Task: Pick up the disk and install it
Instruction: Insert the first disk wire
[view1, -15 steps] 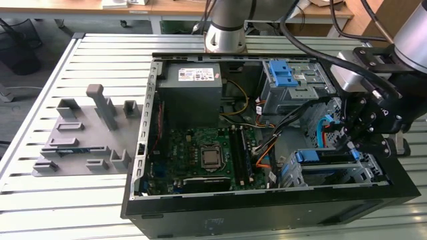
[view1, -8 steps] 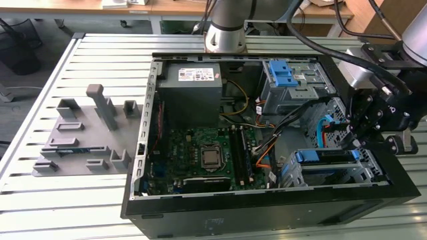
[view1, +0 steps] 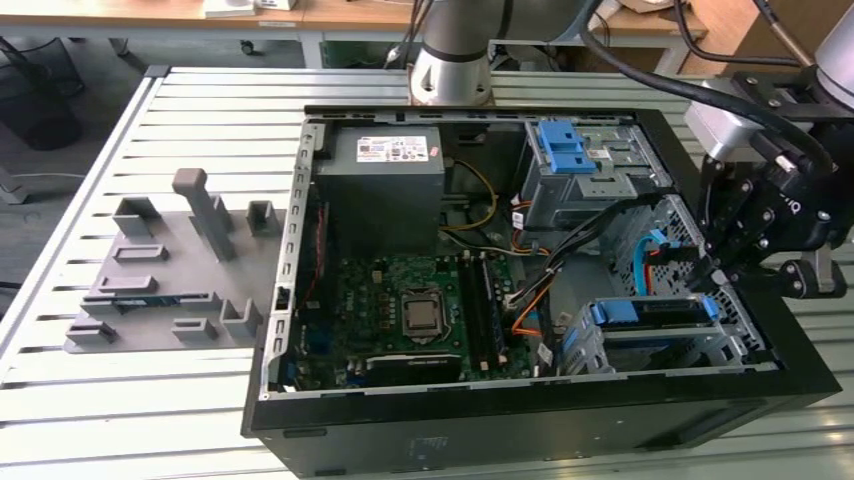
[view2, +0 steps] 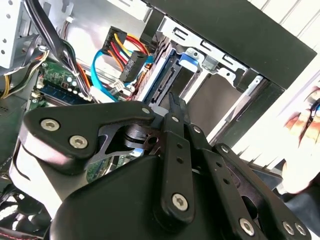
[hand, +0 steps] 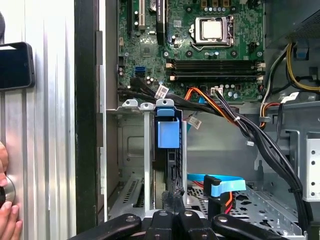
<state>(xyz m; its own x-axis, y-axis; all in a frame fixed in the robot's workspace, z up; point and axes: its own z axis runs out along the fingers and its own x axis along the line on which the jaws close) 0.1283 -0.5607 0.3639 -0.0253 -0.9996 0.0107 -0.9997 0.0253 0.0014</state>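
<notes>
The disk (view1: 650, 312) sits in the metal drive cage at the case's near corner on the exterior view's right, its blue carrier frame showing on top. In the first wrist view the disk (hand: 168, 134) stands on edge in the bay, with the blue tab facing the motherboard. The second wrist view shows the disk (view2: 172, 75) as a dark slab with a blue edge between the silver cage walls. My gripper (view1: 731, 275) hangs just above and to the right of the cage. In both wrist views its black linkage (hand: 172, 214) (view2: 173, 102) points straight at the disk's edge, very close to it.
The open black PC case (view1: 534, 420) lies on a slatted metal table. Inside are a motherboard (view1: 407, 310), a grey power-supply box (view1: 380, 170), an upper blue-latched cage (view1: 581, 160) and loose cables (hand: 240, 125). A grey fixture (view1: 174, 270) stands left. A person's hand (view2: 305, 125) is beside the case.
</notes>
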